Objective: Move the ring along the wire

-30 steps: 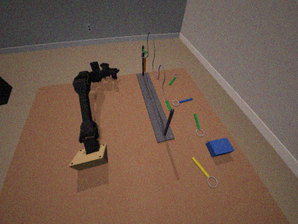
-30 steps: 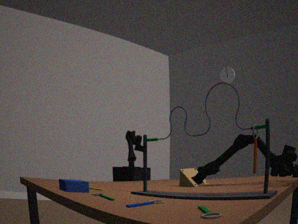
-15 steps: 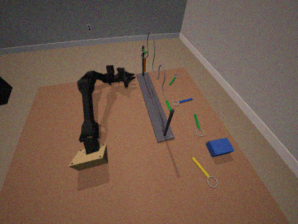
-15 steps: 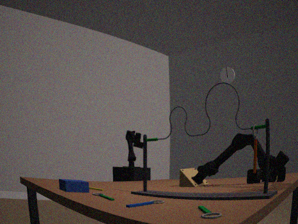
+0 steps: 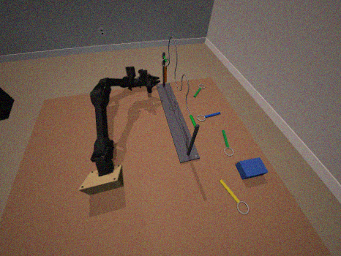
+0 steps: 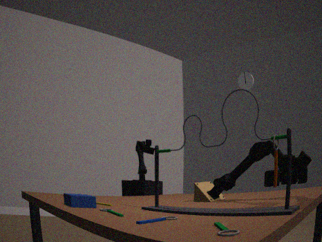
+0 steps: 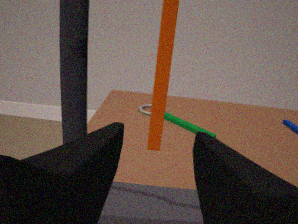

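Note:
The ring (image 5: 165,66) hangs on the green part (image 5: 165,58) (image 6: 282,137) of the wire beside the far post (image 6: 289,166) (image 7: 74,65). Its orange handle (image 5: 165,74) (image 6: 276,167) (image 7: 161,75) hangs down nearly straight. My gripper (image 5: 159,80) (image 7: 158,136) is partly open and empty, level with the lower handle and just short of it. In the wrist view the handle shows between the fingertips but beyond them, and the post is left of it. The other green part (image 5: 192,121) (image 6: 165,151) is by the near post (image 5: 193,140) (image 6: 157,176). In the exterior view the fingertips are hidden.
The thin grey wire (image 6: 240,90) loops up and down between the green parts. The posts stand on a dark base (image 5: 175,122). Beyond it lie two green-handled rings, a blue-handled ring (image 5: 213,115), a yellow-handled ring (image 5: 230,191) and a blue block (image 5: 252,168).

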Available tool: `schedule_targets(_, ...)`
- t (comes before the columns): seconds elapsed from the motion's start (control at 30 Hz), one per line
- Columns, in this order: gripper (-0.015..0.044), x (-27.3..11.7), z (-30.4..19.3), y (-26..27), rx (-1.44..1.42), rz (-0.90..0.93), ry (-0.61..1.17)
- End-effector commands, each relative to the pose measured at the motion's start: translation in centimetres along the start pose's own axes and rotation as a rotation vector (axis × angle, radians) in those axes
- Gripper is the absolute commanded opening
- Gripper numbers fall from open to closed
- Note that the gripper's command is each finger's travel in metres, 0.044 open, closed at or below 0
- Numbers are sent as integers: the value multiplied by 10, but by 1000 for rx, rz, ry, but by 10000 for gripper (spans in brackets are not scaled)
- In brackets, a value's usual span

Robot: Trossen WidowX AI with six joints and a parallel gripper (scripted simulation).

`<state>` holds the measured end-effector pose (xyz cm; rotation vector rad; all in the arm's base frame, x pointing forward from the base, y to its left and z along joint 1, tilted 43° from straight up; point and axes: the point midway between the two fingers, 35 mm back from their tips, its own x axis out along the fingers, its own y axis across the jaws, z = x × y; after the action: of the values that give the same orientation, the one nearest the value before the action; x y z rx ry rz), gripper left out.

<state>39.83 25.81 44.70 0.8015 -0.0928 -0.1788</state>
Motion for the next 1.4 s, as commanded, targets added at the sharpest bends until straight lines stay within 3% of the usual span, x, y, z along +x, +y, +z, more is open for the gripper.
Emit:
schedule_targets(0.0,160,4,-3,2,-4,6,11)
schedule_targets(1.37,160,68,-4,3,-6,10,7)
